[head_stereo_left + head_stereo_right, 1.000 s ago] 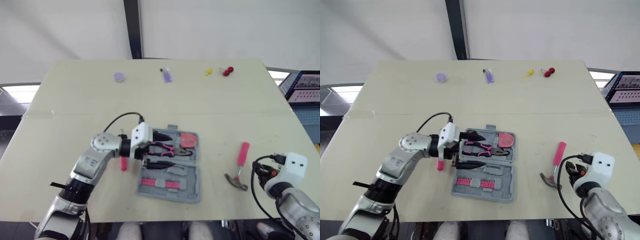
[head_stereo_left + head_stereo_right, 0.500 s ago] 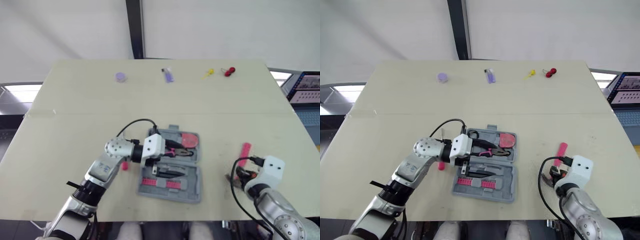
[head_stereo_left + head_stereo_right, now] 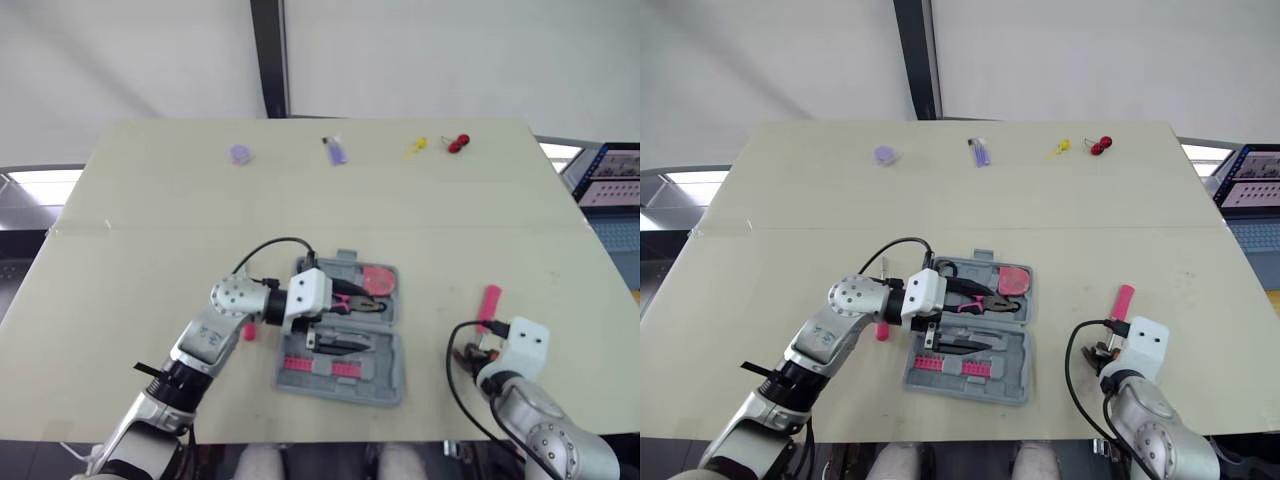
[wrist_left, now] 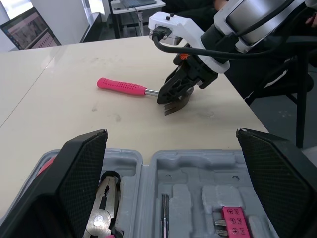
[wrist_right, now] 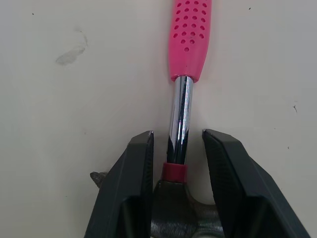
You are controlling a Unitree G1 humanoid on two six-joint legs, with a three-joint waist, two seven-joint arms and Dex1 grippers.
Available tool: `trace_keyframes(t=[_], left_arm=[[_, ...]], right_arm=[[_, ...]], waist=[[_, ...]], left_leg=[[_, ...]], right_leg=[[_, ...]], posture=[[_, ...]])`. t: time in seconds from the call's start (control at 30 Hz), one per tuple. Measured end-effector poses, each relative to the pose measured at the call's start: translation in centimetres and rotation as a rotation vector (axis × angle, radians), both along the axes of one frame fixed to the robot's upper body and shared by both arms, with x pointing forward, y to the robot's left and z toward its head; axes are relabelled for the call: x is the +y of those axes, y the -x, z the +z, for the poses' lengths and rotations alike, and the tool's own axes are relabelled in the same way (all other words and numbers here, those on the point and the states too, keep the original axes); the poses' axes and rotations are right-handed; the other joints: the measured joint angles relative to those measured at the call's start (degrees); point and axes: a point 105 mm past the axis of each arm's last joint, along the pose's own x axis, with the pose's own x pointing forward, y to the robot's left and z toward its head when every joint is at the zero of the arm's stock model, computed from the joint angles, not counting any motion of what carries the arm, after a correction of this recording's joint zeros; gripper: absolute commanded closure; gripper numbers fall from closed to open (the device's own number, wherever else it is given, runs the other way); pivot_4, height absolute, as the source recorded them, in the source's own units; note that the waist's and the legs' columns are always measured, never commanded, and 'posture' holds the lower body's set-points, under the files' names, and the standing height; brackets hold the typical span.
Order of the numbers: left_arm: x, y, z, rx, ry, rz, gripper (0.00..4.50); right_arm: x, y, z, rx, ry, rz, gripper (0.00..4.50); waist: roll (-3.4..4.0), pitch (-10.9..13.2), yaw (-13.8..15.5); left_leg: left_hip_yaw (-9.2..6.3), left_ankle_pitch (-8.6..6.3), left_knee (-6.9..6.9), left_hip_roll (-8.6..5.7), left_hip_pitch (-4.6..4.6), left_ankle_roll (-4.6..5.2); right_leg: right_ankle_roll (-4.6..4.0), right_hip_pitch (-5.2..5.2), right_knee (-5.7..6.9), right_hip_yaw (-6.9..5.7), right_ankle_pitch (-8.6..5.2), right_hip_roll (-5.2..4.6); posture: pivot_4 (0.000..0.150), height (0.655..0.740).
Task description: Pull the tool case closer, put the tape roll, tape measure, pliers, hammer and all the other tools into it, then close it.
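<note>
Count: 1 open grey tool case on the table; 1 pair of pliers and 1 round pink-red thing lie in its far half. 1 thin steel rod and 1 pink bit strip lie in its near half.

1 hammer lies on the table to the right of the case, well apart from it. Beyond the case, near the table's far edge, there are 4 small items: 1 purple roll, 1 purple piece, 1 yellow piece and 1 red piece.

Left gripper: over the case, fingers wide apart, holding nothing.

Right gripper: at the hammer's head end, fingers apart on either side of the steel shaft, a thin gap showing on each side.

Writing: small cross marks on the pink bit strip; no brand readable. The text on the screen far right of the case is too small to read.

Hidden: 1 pink item just left of the case is mostly covered by the left arm. The right gripper covers most of the hammer head.
</note>
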Motion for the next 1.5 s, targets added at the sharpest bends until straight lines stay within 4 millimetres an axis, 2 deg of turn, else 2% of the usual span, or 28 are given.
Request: trace_keyframes(t=[0.23,0.27,0.37,0.8,0.9,1.0,1.07,1.1,1.17,1.23,1.37,1.5], left_arm=[[-0.1,-0.2,0.0,0.005,-0.001,0.018,0.00],[-0.1,-0.2,0.0,0.007,-0.002,0.020,0.00],[0.0,-0.2,0.0,0.010,-0.004,0.024,0.00],[-0.3,-0.2,0.0,0.013,0.006,0.029,0.00],[-0.3,-0.2,0.1,0.013,0.008,0.031,0.00],[0.4,-0.6,0.1,0.009,0.004,0.059,0.00],[1.8,-1.1,0.0,0.006,-0.001,0.108,0.00],[2.3,-1.1,0.0,0.007,0.003,0.125,0.00],[3.9,-0.9,0.0,0.021,0.031,0.175,0.00],[5.5,-0.4,-0.2,0.032,0.044,0.228,0.00],[8.7,0.3,-0.7,0.056,0.052,0.333,0.00],[12.3,1.5,-0.2,0.042,0.108,0.476,0.00]], right_arm=[[0.0,-0.5,0.2,0.015,-0.007,0.013,2.81],[-0.1,-0.5,0.2,0.017,-0.007,0.013,3.37],[-0.3,-0.5,0.2,0.023,-0.002,0.005,4.43],[-0.3,-0.2,0.3,0.047,-0.019,0.031,4.43],[-0.5,-0.1,0.6,0.058,0.037,0.107,4.43],[-1.3,-0.6,2.3,0.060,0.178,0.261,4.43],[-1.3,-1.4,5.1,0.012,0.281,0.383,4.43],[-1.0,-1.7,6.1,-0.009,0.305,0.434,4.43],[1.0,-2.0,8.3,-0.051,0.321,0.613,4.43],[3.2,-2.1,9.5,-0.069,0.310,0.773,4.43],[6.8,-2.3,11.7,-0.120,0.307,1.001,4.43],[11.0,-2.6,13.0,-0.150,0.354,1.227,4.43]], waist=[[-0.02,-0.01,-0.03],[-0.02,-0.01,-0.04],[-0.02,-0.01,-0.04],[-0.02,-0.01,-0.02],[0.04,0.02,-0.01],[0.19,0.12,-0.01],[0.28,0.17,-0.33],[0.28,0.17,-0.43],[0.28,0.18,-1.10],[0.21,0.25,-1.45],[0.10,0.32,-1.37],[0.03,0.37,-1.42]], left_leg=[[0.00,0.00,0.01,0.00,0.00,0.00],[0.00,0.00,0.01,0.00,0.00,0.00],[0.00,0.00,-0.01,0.00,0.01,0.00],[-0.01,0.00,-0.03,0.00,0.00,0.00],[0.00,0.00,-0.03,0.00,-0.01,0.00],[0.00,-0.01,-0.01,-0.03,-0.05,0.01],[-0.06,0.00,-0.09,-0.03,-0.04,0.02],[-0.14,0.00,-0.12,-0.03,-0.02,0.02],[-0.31,0.00,-0.21,-0.03,0.01,0.02],[-0.33,0.00,-0.20,-0.05,0.01,0.02],[-0.39,0.00,-0.08,-0.06,-0.01,0.02],[-0.43,0.00,-0.10,-0.07,-0.06,0.02]], right_leg=[[0.00,0.01,0.00,0.00,0.00,0.00],[0.00,0.01,0.00,0.00,0.00,0.00],[0.00,0.01,0.00,0.00,0.00,0.00],[0.00,0.00,-0.02,-0.01,0.00,0.00],[0.00,0.00,-0.04,0.00,0.00,0.00],[0.00,-0.01,-0.07,0.03,0.00,-0.01],[0.00,-0.06,-0.09,0.03,0.00,0.01],[0.00,-0.06,-0.09,0.03,0.00,0.03],[0.00,-0.05,-0.12,-0.01,0.00,0.06],[0.00,-0.04,-0.15,0.01,0.00,0.06],[0.00,-0.01,-0.13,0.02,0.00,0.04],[0.00,-0.03,-0.15,0.00,0.00,0.03]], posture=[[0.150,0.7400],[0.150,0.7400],[0.150,0.7400],[0.150,0.7400],[0.150,0.7400],[0.150,0.7400],[0.150,0.7400],[0.150,0.7400],[0.150,0.7400],[0.150,0.7400],[0.150,0.7400],[0.150,0.7400]])
